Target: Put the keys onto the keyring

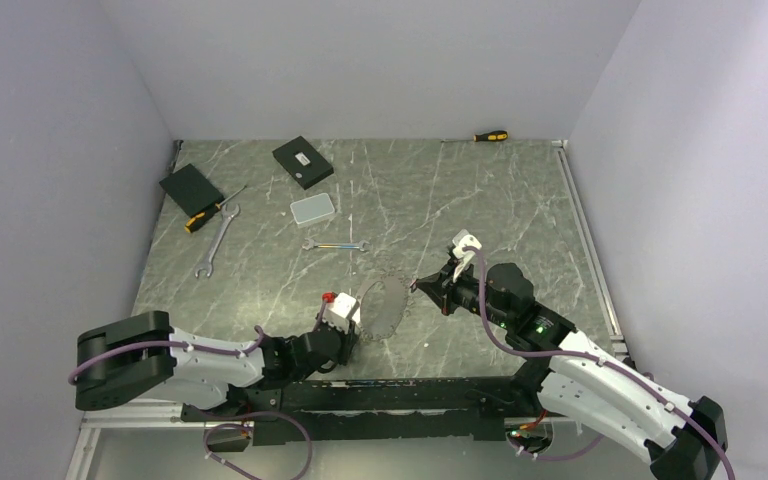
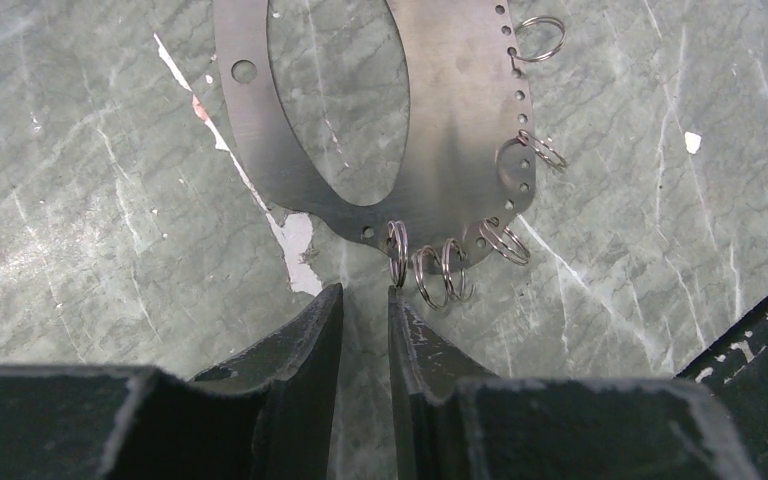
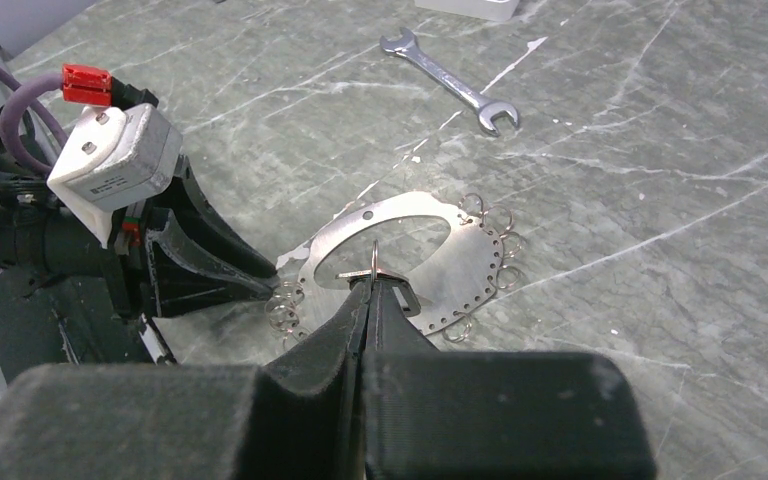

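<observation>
Marble table [image 3: 610, 200], key [image 3: 380, 275] in right fingers [image 3: 335, 330] over keyring [image 3: 440, 270].

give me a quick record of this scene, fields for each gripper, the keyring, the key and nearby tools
left gripper: jaws slightly apart, nothing between them, tips just short of the keyring edge
right gripper: jaws shut on a small key, held over the keyring
keyring: flat oval metal plate lying on the table, split rings through holes along its rim
key: off the table; cannot tell if it is hooked to the keyring
nearby tools: small wrench beyond the keyring
</observation>
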Controlling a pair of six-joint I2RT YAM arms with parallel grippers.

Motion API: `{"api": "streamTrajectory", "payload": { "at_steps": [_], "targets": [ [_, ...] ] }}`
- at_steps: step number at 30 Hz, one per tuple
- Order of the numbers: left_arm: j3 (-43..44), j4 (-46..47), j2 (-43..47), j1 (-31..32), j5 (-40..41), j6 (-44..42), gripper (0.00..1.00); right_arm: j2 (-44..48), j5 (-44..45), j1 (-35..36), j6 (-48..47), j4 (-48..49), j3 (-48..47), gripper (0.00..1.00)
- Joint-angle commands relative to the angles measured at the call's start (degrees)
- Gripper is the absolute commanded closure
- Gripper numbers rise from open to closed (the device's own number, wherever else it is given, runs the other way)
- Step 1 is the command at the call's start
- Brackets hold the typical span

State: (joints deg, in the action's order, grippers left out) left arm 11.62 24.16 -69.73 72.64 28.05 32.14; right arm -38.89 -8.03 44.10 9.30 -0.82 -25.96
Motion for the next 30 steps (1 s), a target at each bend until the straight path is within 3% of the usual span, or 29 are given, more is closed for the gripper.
{"api": "streamTrajectory", "payload": {
  "at_steps": [1, 14, 24, 30],
  "targets": [
    [0.73, -0.96, -0.43, 0.31, -1.53, -1.05, 0.70, 0.92, -0.50, 0.32, 0.81, 1.08, -0.51, 1.00],
    [0.09, -3.21, 2.72, 0.52, -2.66, -0.90, 0.66, 0.88, -0.67, 0.37, 0.68, 1.08, -0.69, 1.00],
    [2.01, 1.33, -4.33, 0.53, -2.10, -1.72, 0.63, 0.81, -0.80, 0.38, 0.63, 1.08, -0.63, 1.00],
    [3.29, 1.35, -7.10, 0.57, 0.07, -1.72, 0.70, 1.36, -0.54, 0.38, 0.71, -0.45, -0.76, 1.00]
  ]
}}
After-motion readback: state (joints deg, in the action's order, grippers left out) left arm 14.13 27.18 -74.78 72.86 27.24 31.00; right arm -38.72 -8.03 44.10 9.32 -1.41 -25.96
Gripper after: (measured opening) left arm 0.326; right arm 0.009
